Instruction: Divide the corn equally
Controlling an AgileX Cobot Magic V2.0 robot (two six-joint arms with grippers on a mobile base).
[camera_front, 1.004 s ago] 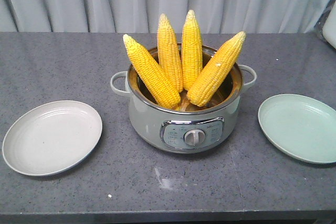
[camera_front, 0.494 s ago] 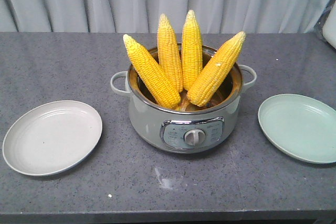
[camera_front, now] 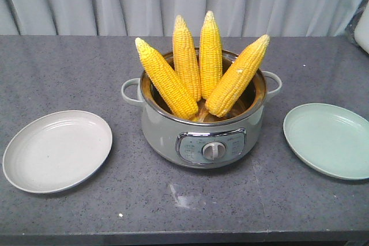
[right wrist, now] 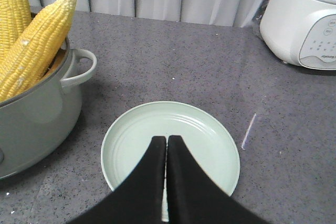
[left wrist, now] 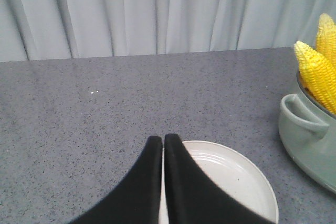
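Though not yet begun, everything left to do: corn (camera_front: 210, 56), four cobs, fanned tips-up inside the central pot (camera_front: 161, 131). Nothing on the left plate (camera_front: 57, 151) or the right plate (camera_front: 328, 139). Left gripper (left wrist: 163, 139) and right gripper (right wrist: 166, 139) pinched shut, empty, above those plates. Remaining: two cobs apiece.

Counter (camera_front: 57, 67): pot (camera_front: 161, 133), beige plate (camera_front: 57, 151), green plate (camera_front: 328, 139)

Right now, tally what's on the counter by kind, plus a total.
corn cobs: 4
plates: 2, one beige plate and one green plate
pot: 1
white appliance: 1
total: 8
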